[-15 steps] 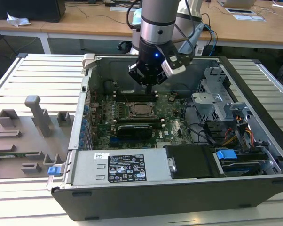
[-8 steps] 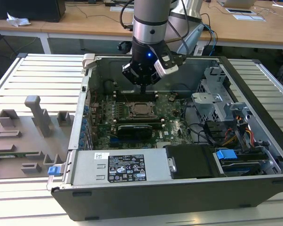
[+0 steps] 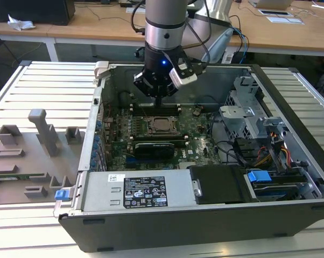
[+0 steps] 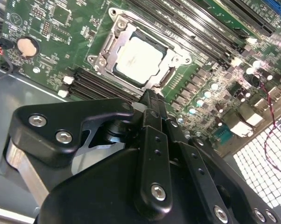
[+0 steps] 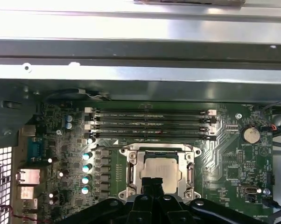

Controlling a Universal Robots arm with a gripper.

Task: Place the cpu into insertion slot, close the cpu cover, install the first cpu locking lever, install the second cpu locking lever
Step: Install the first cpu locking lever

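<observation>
open computer case (image 3: 205, 228) is seen on a slatted metal table (image 3: 49, 80). the green motherboard (image 3: 119, 145) is held inside it, along with a drive cage (image 3: 243, 115), a cable bundle (image 3: 269, 150) and a labelled grey box (image 3: 143, 192) at the near wall. long black memory slots (image 5: 150, 123) are seen just beside the socket. a grey fixture tray (image 3: 22, 161) lies outside the case at the exterior view's left; grey holder blocks and a green memory stick are made out on it.

the cpu (image 4: 139, 59) is already seated flat in the insertion slot (image 5: 123, 151), silvery top up. the cpu cover (image 4: 110, 51) is seen lying down around it, framing the chip. whether either locking lever is latched cannot be told.

the gripper (image 4: 150, 95) is held low over the board, its tip just beside the socket's edge. the fingers (image 5: 147, 183) are pressed together and nothing is gripped. contact with the socket cannot be confirmed.

the step in hand is judged to be lever work, not chip placement. for it to be done well, the closed tip should be kept on the lever wire alone, clear of the chip's top and the memory slots. the push should be made sideways and down so the lever is tucked under its hook, with the cover kept flat. a slip off the wire onto nearby board parts is the main risk.
</observation>
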